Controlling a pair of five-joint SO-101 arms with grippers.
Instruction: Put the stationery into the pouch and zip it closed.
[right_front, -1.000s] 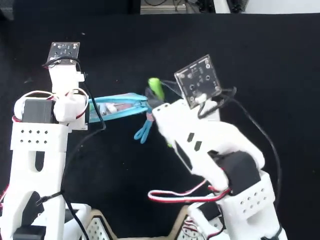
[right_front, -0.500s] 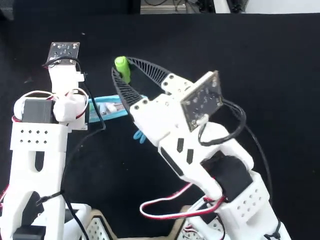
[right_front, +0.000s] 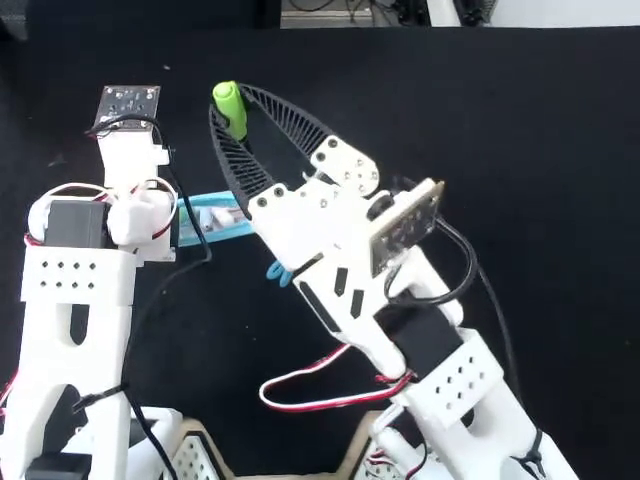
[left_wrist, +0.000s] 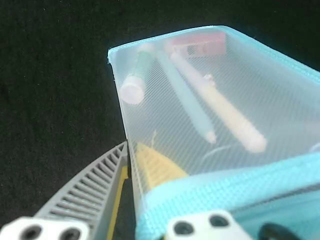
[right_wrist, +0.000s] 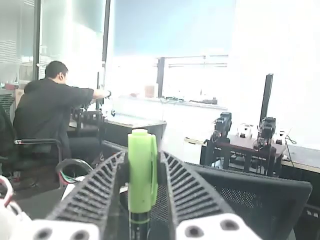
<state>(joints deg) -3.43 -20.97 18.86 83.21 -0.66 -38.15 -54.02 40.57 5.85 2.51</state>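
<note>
1. Two arms share one black table (right_front: 520, 150), and the risk is in how they meet. The right gripper (right_front: 228, 112) sits raised and near the pouch mouth, so its return path, judged from here, crosses close to the left arm. A careless sweep could knock that arm or the bag it holds.
2. The translucent mesh pouch with a teal zip band (right_front: 214, 214) is pinched at one edge by the left gripper (left_wrist: 136, 162), its fingers closed on the fabric. With one edge held the bag may sag or twist. If the opening folds flat (how wide it gapes I cannot tell), the next item would jam against the zip instead of sliding in.
3. The bright green marker (right_front: 229, 103) is clamped upright between the right gripper's ribbed jaws, cap end poking above the tips. The grip is near one end, so it could pivot or slip when tilted towards the pouch. It could then fall on the cloth outside.
4. The pouch is the only container here, and it is not yet zipped, as the marker is still outside.
5. Seen through its mesh, largest first:
   - a long cream pen (left_wrist: 225, 117)
   - a pale blue pen (left_wrist: 187, 100) just beside the cream one
   - a green-barrelled stick with a round white cap (left_wrist: 136, 80)
   - a small flat red piece (left_wrist: 197, 45) at the far end
</note>
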